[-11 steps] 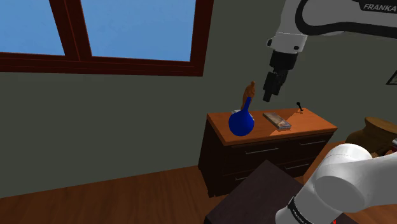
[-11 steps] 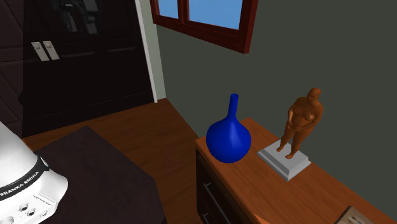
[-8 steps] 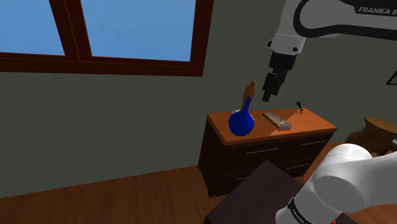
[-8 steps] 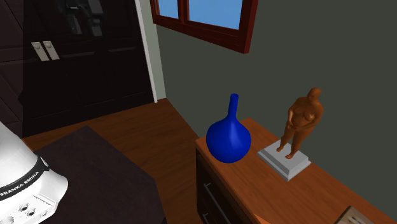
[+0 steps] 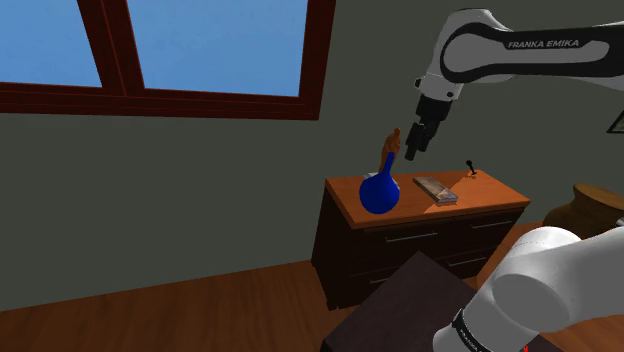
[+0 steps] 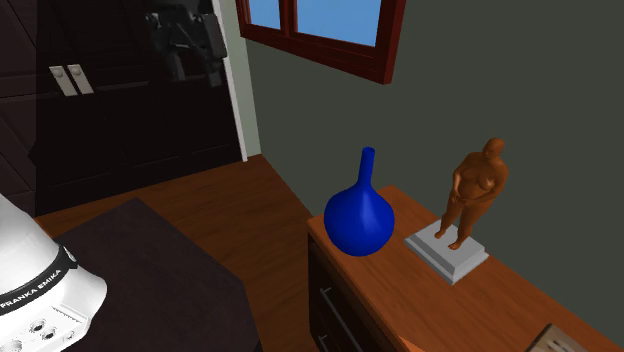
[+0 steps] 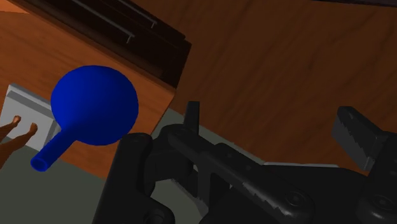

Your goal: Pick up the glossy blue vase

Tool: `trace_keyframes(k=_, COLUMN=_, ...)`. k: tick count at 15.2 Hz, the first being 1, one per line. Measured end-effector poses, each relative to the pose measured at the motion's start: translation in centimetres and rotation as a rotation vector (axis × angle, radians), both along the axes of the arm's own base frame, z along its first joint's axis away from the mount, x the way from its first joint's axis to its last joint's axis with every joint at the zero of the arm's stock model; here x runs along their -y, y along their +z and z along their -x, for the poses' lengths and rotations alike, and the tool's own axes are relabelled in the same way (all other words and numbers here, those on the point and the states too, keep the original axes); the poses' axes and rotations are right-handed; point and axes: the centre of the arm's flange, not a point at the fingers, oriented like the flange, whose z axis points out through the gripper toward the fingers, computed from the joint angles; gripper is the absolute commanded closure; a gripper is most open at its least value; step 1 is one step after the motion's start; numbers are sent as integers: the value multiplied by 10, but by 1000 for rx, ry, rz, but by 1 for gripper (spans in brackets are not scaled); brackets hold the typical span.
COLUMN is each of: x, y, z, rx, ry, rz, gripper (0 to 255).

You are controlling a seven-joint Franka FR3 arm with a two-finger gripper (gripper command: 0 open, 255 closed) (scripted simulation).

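Above a wooden dresser [image 5: 482, 196] in a dim room, a white Franka arm's black gripper [image 5: 411, 152] hangs in mid-air, higher than anything standing on the dresser, as the robot sets about lifting a glossy blue vase [image 5: 379, 192]. The vase stands upright on the dresser's top, at the end toward the shoulder view's left and close to its front edge, with the round body resting on the wood and the thin neck rising straight up. An orange-brown statuette [image 5: 392, 146] on a grey base stands farther back on the dresser, toward the wall (the second exterior view shows a slim gap between its base and the vase [image 6: 359, 220]).

From the wrist, the fingers [image 7: 192, 130] stand wide apart and grip nothing; between them lies floor past the dresser's corner. The vase [image 7: 94, 105] sits outside that gap, off beyond one finger and over the dresser's top, its neck pointing up toward the camera. That offset is the relation the coming move appears to turn on: the gripper [image 7: 270, 113] is high and to one side, not yet over the vase. To judge from this, the hand has to slide across above the dresser until the neck falls between the fingers, then descend along the vase's upright axis. The neck looks the easier place to close on than the broad body, and the statuette behind leaves little room on that side of the dresser.
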Motion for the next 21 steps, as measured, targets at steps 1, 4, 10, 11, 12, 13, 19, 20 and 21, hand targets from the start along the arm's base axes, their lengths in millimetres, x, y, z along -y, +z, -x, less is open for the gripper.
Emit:
trace_keyframes(k=1, x=11, y=-4, z=-5, rx=7, ry=0, rz=-1, gripper=0)
trace_keyframes(k=4, x=43, y=-20, z=-28, rx=28, ry=0, rz=-5, gripper=0)
trace_keyframes(k=10, x=104, y=-50, z=-63, rx=70, ry=1, rz=-13, gripper=0)
trace_keyframes(k=11, x=113, y=-56, z=-69, rx=78, ry=1, rz=-14, gripper=0)
trace_keyframes(k=12, x=123, y=-62, z=-74, rx=85, ry=1, rz=-16, gripper=0)
trace_keyframes(k=13, x=131, y=-67, z=-79, rx=91, ry=1, rz=-17, gripper=0)
trace_keyframes(k=19, x=197, y=-95, z=-116, rx=133, ry=1, rz=-23, gripper=0)
trace_keyframes(k=20, x=208, y=-99, z=-124, rx=140, ry=1, rz=-24, gripper=0)
trace_keyframes(k=21, x=215, y=-105, z=-130, rx=147, ry=1, rz=-25, gripper=0)
